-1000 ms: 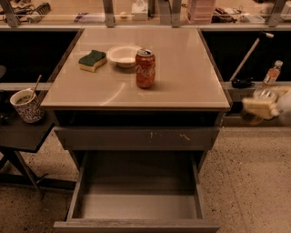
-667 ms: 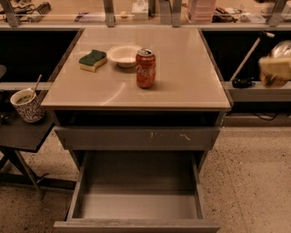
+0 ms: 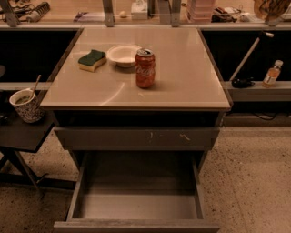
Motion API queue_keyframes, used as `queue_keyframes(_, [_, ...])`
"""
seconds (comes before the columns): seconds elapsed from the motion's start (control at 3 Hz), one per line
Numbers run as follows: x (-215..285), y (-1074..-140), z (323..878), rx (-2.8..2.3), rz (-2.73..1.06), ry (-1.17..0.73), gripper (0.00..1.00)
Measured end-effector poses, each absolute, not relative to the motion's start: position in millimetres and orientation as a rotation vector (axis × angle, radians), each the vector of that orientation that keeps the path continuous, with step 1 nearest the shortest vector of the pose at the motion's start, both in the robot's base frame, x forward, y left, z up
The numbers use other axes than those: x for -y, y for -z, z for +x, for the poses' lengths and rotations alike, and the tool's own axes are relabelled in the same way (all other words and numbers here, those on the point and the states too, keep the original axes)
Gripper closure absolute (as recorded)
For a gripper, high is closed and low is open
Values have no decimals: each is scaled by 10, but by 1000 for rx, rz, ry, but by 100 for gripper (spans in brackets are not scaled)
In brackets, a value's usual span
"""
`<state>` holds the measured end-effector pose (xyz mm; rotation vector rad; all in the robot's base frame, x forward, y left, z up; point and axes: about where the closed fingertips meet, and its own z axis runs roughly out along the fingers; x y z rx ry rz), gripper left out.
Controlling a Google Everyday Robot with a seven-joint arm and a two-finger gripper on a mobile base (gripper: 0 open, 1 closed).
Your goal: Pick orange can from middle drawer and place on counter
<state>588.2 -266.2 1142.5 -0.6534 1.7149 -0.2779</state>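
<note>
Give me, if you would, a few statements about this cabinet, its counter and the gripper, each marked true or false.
1. The middle drawer is pulled open, and no can shows on its floor. True.
2. The red Coca-Cola can lies on its side on the counter. False: it stands upright there.
3. The sponge sits to the left of the white bowl. True.
4. The gripper hangs inside the open drawer. False: it is at the top right corner of the view, beyond the counter.
5. The mug stands on the counter. False: it is on the dark side table to the left.
</note>
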Motion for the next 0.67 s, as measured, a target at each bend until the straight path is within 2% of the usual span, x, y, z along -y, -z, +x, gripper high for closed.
queue_keyframes(0.67, [2547, -11613, 5896, -1681, -665, 277, 100])
